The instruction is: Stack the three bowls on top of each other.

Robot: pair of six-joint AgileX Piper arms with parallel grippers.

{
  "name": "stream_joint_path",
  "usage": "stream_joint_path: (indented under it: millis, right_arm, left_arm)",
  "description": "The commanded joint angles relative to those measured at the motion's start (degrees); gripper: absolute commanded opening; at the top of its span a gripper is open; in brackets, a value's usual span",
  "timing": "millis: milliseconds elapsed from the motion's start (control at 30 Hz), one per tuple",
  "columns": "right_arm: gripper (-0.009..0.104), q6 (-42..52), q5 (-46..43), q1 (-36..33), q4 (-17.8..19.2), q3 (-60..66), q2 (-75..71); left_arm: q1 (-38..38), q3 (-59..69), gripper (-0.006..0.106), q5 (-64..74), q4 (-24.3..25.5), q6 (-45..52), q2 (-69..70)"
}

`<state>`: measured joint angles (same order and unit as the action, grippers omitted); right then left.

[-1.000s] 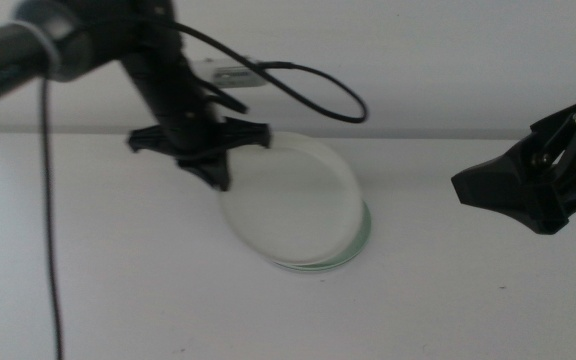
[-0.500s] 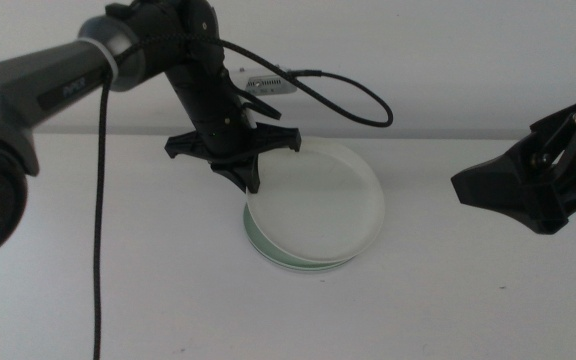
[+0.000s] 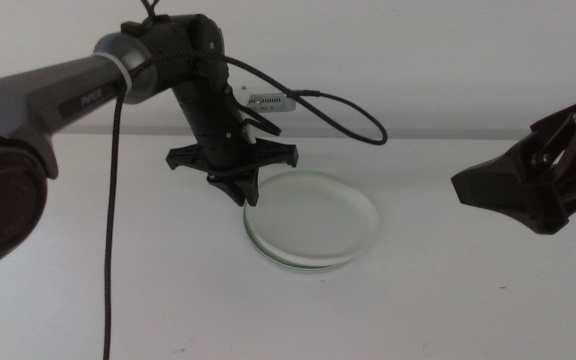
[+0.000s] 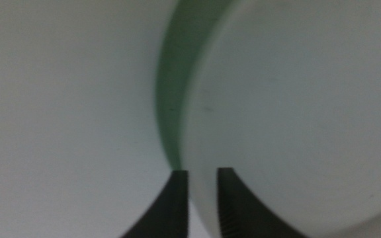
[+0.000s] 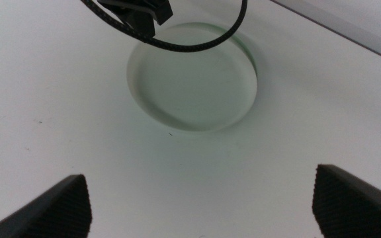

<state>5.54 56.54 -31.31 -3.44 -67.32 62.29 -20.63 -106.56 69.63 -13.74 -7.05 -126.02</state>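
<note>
- A white bowl (image 3: pixel 313 215) sits nested on a green bowl (image 3: pixel 258 243) near the middle of the table (image 3: pixel 118 300), well back from its front edge; only a thin green rim shows beneath.
- The left gripper (image 3: pixel 240 188) is at the stack's rear left rim, its jaws a narrow gap apart astride the white bowl's edge; whether they still pinch it cannot be told.
- The right gripper (image 3: pixel 528 190) hangs above the table's right side, jaws spread wide and empty.
- Two bowls appear stacked; a third, grey one is not visible, so whether it lies under the stack or is yet to be added is unclear.
</note>
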Motion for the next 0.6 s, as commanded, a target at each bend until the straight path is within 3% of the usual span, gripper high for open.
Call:
stream_joint_path:
  millis: [0, 200, 333, 567]
  right_arm:
    - [0.089, 0.5, -0.5, 0.0, 0.1, 0.2, -0.2]
    - [0.089, 0.5, -0.5, 0.0, 0.1, 0.2, -0.2]
    - [0.089, 0.5, -0.5, 0.0, 0.1, 0.2, -0.2]
    - [0.089, 0.5, -0.5, 0.0, 0.1, 0.2, -0.2]
  left_arm:
    - [0.0, -0.4, 0.026, 2.1, 1.2, 0.1, 0.2]
    - [0.5, -0.6, 0.070, 3.6, 4.6, 0.6, 1.8]
    - [1.9, 0.4, 0.092, 5.7, 4.7, 3.2, 8.5]
    - [4.7, 12.5, 0.094, 5.5, 7.7, 2.4, 28.3]
